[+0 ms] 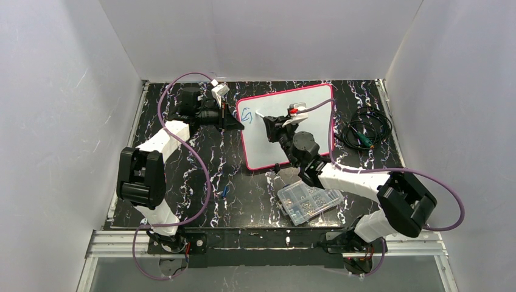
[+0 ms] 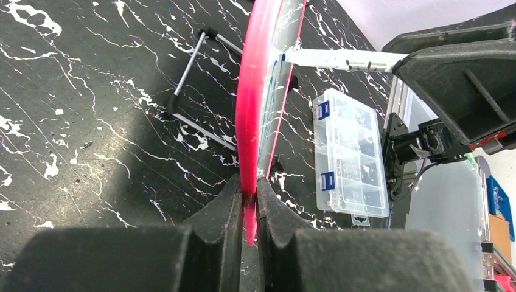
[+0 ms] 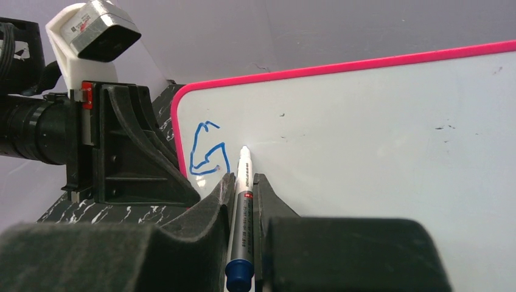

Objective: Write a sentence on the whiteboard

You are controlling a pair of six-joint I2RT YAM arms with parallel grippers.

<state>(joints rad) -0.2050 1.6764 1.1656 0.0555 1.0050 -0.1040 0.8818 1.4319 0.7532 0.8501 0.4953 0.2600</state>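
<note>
the large flat white whiteboard with the thin pink-red frame (image 1: 286,131) stands propped at a tilt on the black marbled table top (image 1: 201,158), and everything here is placed from it. the left gripper (image 2: 248,194) is at the board's left edge, its fingers closed narrow on the pink frame to steady it. the right gripper (image 3: 243,182) is in front of the board's upper left corner. its fingers are pinched on a white-barrelled marker with a blue end (image 3: 243,210), and the nib is at the surface just right of the first blue handwritten letter (image 3: 207,155) (a rough capital g, by its look). the board right of and below that letter is bare, so i judge the sentence barely begun.

to do this stroke well, press lightly and evenly: the board is gripped at one edge only and would likely pivot or flex under a hard push. the left grip should not loosen while the nib is down. start the next letter just right of the g, at its height, and write small, since a whole sentence has to fit. lift the nib clear between letters to avoid stray joins. the clear plastic compartment box (image 1: 309,202) lies in front of the board's lower edge, close to the right arm, so wide sweeps need care.
</note>
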